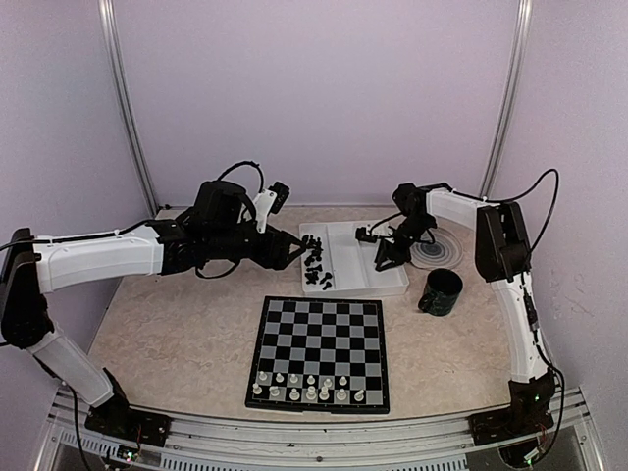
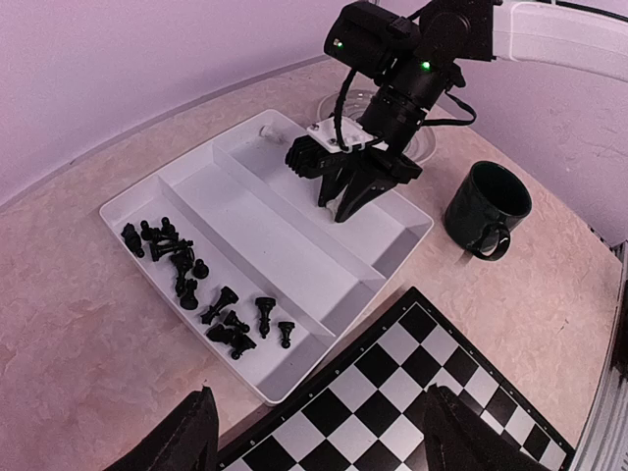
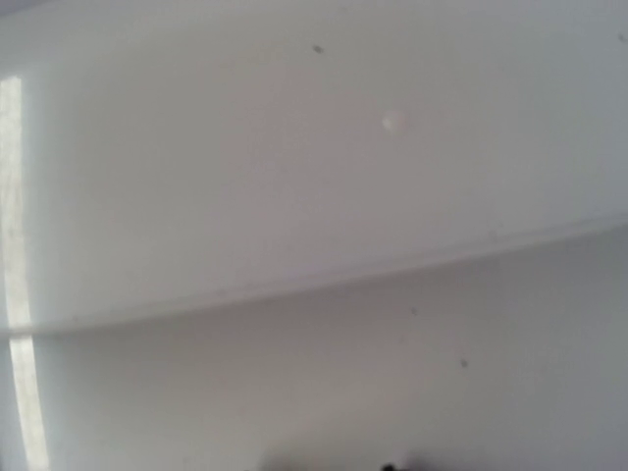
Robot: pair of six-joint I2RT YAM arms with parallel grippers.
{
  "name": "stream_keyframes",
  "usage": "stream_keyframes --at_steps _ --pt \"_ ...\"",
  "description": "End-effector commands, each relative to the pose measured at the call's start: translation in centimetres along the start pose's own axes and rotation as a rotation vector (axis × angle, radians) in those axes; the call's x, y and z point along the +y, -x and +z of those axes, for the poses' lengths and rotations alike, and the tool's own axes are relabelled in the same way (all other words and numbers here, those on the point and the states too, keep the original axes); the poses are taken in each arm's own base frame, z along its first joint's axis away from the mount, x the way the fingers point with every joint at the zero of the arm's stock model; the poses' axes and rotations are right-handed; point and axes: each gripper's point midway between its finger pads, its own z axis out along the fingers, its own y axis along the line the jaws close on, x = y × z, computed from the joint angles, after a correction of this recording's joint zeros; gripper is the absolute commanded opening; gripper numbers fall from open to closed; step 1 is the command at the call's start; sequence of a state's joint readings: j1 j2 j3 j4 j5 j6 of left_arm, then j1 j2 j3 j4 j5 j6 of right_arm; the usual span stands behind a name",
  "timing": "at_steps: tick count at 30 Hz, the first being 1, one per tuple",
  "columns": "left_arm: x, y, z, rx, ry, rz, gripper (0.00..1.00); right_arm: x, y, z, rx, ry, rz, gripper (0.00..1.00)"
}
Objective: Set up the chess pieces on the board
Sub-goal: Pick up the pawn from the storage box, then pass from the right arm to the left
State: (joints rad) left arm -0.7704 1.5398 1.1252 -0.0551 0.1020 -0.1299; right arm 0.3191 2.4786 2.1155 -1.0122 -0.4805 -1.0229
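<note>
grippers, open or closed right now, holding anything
Left gripper: open, holding nothing.
Right gripper: cannot tell; tips point down into the white three-compartment tray, gap unclear.

a white three-compartment tray (image 1: 349,261) lies on the beige marbled table (image 1: 177,334) — off its near right corner a dark green mug (image 1: 441,291), behind that a round grey plate (image 1: 439,254).

One chessboard (image 1: 319,334), one tray (image 1: 348,260), one mug (image 1: 441,291), about a dozen white pieces (image 1: 311,394), over a dozen black pieces (image 2: 265,312)
</note>
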Motion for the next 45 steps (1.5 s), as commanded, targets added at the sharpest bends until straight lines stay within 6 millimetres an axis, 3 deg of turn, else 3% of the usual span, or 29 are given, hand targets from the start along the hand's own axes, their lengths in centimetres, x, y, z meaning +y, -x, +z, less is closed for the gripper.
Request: stream_keyframes --at_steps 1,6,17,21,27,33,38,45 --pt "-0.7 1.1 0.1 -0.014 -0.024 0.011 0.71 1.3 -5.8 1.7 0.142 0.069 0.129 0.21" --pt "-0.8 1.0 0.1 -0.011 -0.031 0.008 0.71 0.9 -5.5 1.1 0.108 0.051 0.162 0.10" --pt "-1.4 0.4 1.2 0.002 -0.084 -0.033 0.71 3.5 0.5 -4.3 -0.138 0.048 0.162 0.07" --pt "-1.6 1.4 1.8 -0.044 -0.106 -0.132 0.70 4.4 2.4 -6.8 -0.222 0.013 0.152 0.06" --pt "-2.2 1.9 3.8 -0.062 -0.134 -0.299 0.68 5.5 5.0 -9.5 -0.354 -0.006 0.201 0.06" --pt "-5.5 2.8 6.9 -0.079 -0.176 -0.324 0.63 7.5 7.6 -11.2 -0.498 0.111 0.261 0.07" --pt "-7.0 2.7 9.8 -0.071 -0.261 -0.444 0.57 9.0 8.3 -11.9 -0.525 0.112 0.230 0.08" --pt "-8.0 1.9 12.3 -0.040 -0.347 -0.554 0.55 11.1 9.2 -12.8 -0.558 0.087 0.156 0.09"
